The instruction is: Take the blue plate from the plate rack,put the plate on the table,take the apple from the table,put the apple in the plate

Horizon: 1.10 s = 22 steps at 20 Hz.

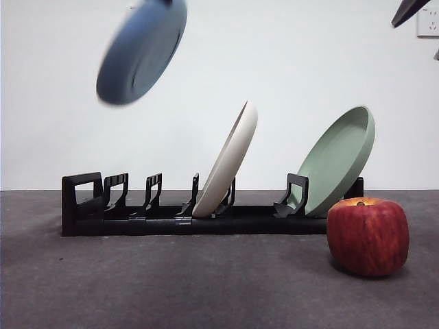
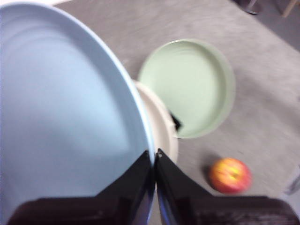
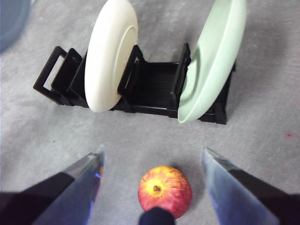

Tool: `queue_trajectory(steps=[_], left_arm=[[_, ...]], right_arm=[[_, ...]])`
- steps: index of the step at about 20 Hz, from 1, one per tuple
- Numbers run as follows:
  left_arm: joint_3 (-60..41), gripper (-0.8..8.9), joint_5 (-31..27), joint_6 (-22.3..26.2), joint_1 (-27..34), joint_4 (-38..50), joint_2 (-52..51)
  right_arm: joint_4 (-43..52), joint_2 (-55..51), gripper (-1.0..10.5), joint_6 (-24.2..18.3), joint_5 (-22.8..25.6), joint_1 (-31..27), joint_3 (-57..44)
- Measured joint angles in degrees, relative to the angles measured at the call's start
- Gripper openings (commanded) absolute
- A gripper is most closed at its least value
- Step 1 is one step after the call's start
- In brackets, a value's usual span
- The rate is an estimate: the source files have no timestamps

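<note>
The blue plate [image 1: 142, 49] hangs tilted in the air at the top left of the front view, well above the black plate rack [image 1: 137, 214]. My left gripper [image 2: 153, 159] is shut on the plate's rim; the plate [image 2: 61, 108] fills much of the left wrist view. The dark red apple [image 1: 368, 236] sits on the table [image 1: 171, 288] in front of the rack's right end. My right gripper [image 3: 152, 161] is open above the apple [image 3: 164, 191], one jaw on each side of it, and shows as a black tip [image 1: 408, 10] at the top right.
A cream-white plate [image 1: 228, 159] leans in the rack's middle and a pale green plate [image 1: 338, 159] leans at its right end, just behind the apple. The rack's left slots hold nothing.
</note>
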Motion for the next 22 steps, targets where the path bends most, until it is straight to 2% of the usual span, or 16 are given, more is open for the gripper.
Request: queue_trajectory(steps=[4,7,9,13,16,19,22], left_arm=[[3.7,-0.08,-1.4,6.0,-7.8,-12.9,-9.1],[3.7,-0.08,-11.3,7.3,-16.7,-23.2,-15.0],[2.6,-0.08,-17.2,6.2,-23.2,-25.1,-17.8],[-5.8,-0.09,-28.7,0.1,-36.9,-22.1,-22.5],[-17.6,-0.09,-39.1,-6.2,-45.0,-18.0,-22.5],[-29.2,-0.09,-40.0,-10.1,-50.1,-8.2,-19.9],[-36.7,-0.09,-40.0,-11.1,-51.2,0.1,-14.2]], right_arm=[[0.0,0.0,3.5,-0.2,0.0,0.0,0.0],[-0.9,0.0,3.5,-0.9,0.0,0.0,0.0],[-1.1,0.0,3.5,-1.3,0.0,0.0,0.0],[-1.7,0.0,3.5,-1.5,0.0,0.0,0.0],[-2.0,0.0,3.5,-1.5,0.0,0.0,0.0],[-2.7,0.0,3.5,-1.5,0.1,0.0,0.0],[-3.0,0.0,3.5,-1.5,2.3,0.0,0.0]])
